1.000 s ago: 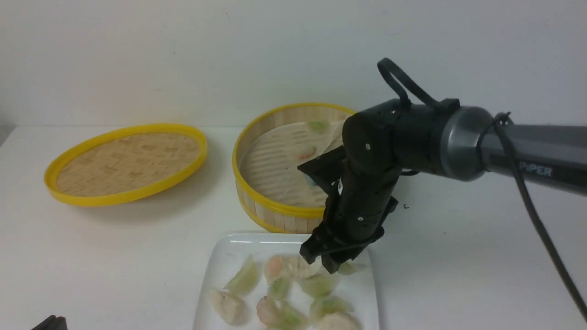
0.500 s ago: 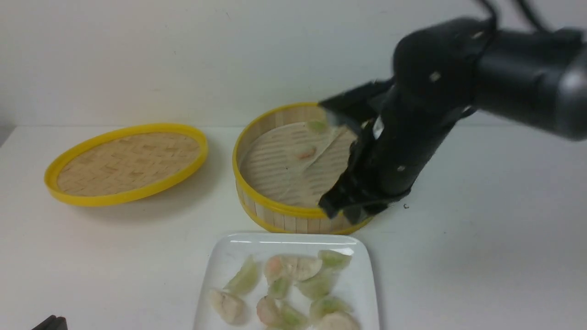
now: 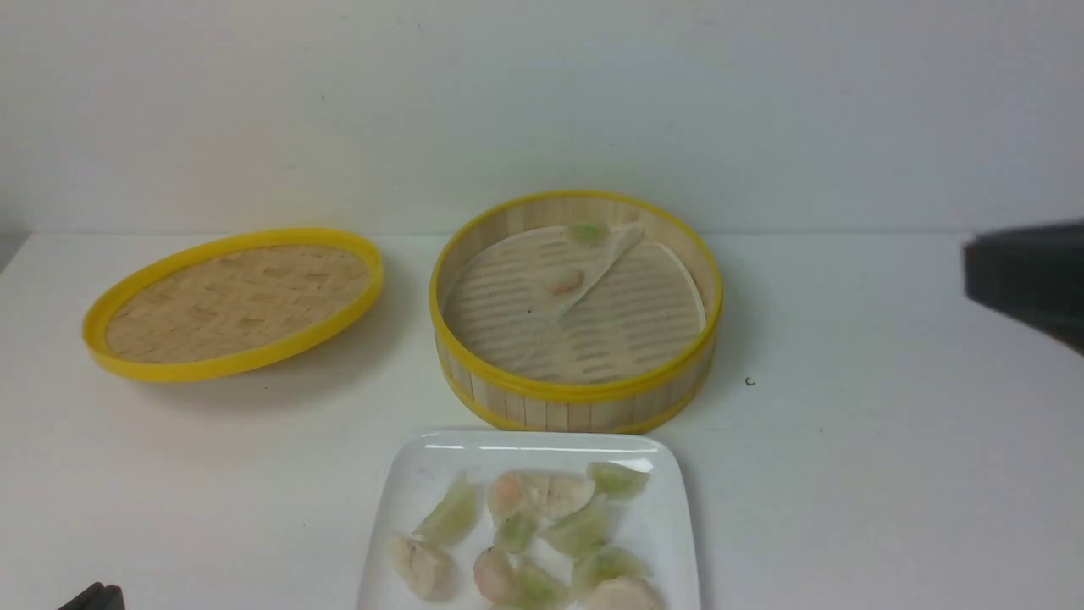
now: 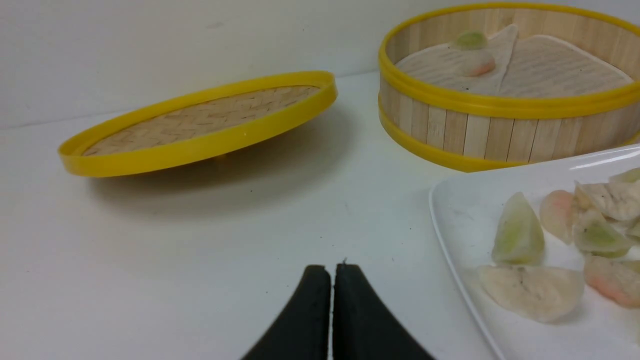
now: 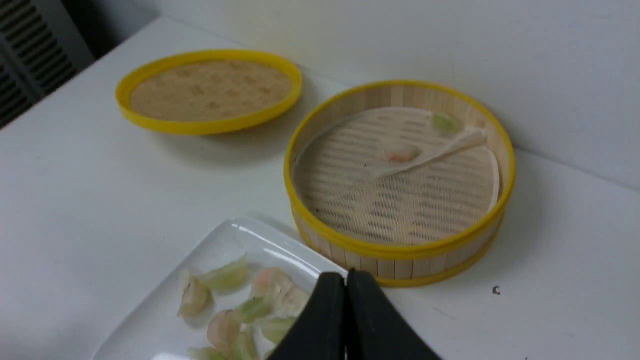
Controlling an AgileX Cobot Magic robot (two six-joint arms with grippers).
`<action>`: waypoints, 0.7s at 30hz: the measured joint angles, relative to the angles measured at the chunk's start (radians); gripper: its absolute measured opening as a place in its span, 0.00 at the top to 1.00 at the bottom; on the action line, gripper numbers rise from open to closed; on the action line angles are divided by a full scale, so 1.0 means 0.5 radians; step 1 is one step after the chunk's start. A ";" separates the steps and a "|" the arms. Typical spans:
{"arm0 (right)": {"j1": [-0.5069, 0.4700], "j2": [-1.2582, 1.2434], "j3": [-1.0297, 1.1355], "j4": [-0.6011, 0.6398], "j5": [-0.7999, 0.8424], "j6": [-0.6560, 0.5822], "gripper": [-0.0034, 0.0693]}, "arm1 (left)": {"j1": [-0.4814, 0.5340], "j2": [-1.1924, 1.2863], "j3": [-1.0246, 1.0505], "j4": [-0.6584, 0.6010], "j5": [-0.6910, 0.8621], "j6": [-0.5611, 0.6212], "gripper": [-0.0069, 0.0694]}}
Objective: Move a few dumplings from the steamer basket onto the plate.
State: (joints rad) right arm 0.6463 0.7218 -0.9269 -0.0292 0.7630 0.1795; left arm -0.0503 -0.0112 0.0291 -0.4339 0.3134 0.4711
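The right arm (image 3: 1025, 275) has pulled back to the right edge of the front view. A second ago its gripper stood low over the upper right corner of the plate (image 3: 415, 487) with the jaws apart. Half a second ago it was already lifting past the basket (image 3: 576, 407). The dropped dumpling (image 3: 616, 479), a green one, lies at that corner, resting against its neighbours. In the right wrist view the right gripper (image 5: 346, 275) has its two fingers pressed flat together with nothing between them, so it is closed and empty. The release is done and the arm is clear of the work.

Most of the dumplings (image 3: 550, 493) now lie on the plate, at the bottom centre of the front view. They form a loose heap of perhaps ten, though the frame's lower edge cuts the heap and the count is unsure. Two remain in the basket at frame centre. The far green dumpling (image 3: 587, 231) lies by the back wall, and the pink dumpling (image 3: 565, 281) beside the fold in the liner (image 3: 610, 330). The lid (image 3: 233, 296) lies at left, well apart and unmoved.

The left gripper (image 4: 332, 270) sits low at the bottom left, fingers together, holding nothing.

By my judgement "a few" is amply met, so the task looks finished, or needs one more fetch at most.
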 joint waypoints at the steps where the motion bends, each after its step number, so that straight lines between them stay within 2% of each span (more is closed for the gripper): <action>1: 0.000 -0.168 0.161 -0.020 -0.096 0.016 0.97 | 0.000 0.000 0.000 0.000 0.000 0.000 0.92; 5: 0.000 -0.765 0.663 -0.139 -0.484 0.044 0.97 | 0.000 0.000 0.000 0.000 0.000 0.000 0.92; 9: 0.000 -1.131 0.905 -0.261 -0.541 0.167 0.97 | 0.000 0.000 0.000 0.000 0.000 0.000 0.92; 11: 0.000 -1.371 1.045 -0.315 -0.538 0.356 0.97 | 0.000 0.000 0.000 0.000 0.000 0.000 0.92; 16: 0.000 -1.465 1.155 -0.403 -0.472 0.552 0.97 | -0.002 -0.002 0.000 -0.010 0.000 0.000 0.92; 21: 0.000 -1.425 1.174 -0.430 -0.493 0.571 0.97 | -0.002 -0.002 0.000 -0.029 0.000 0.000 0.92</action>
State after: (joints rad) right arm 0.6463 0.0093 -0.3401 -0.2442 0.5164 0.4653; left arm -0.0512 -0.0120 0.0291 -0.4487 0.3134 0.4711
